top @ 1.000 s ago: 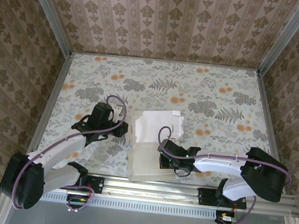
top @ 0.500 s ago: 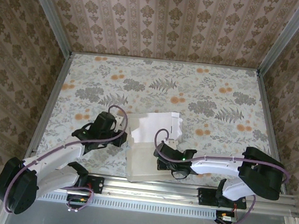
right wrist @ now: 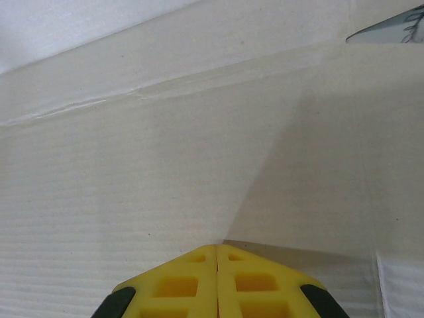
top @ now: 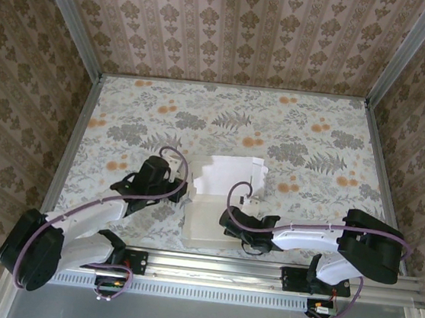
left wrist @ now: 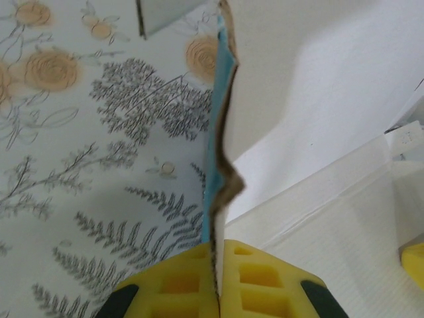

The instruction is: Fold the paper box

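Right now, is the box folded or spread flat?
Partly folded: box mostly flat, white side up; left flap stands upright, pinched in the left jaws.

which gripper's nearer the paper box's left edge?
Left. The left gripper is shut on that edge of the paper box; the right gripper is shut, tip at the box's white near panel, further right.

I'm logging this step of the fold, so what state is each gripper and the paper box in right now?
left gripper: shut on the paper box, pinching its raised side flap.
right gripper: shut, nothing between its fingers, tip at the box's white face.
paper box: partly folded, white face up, not yet a box.
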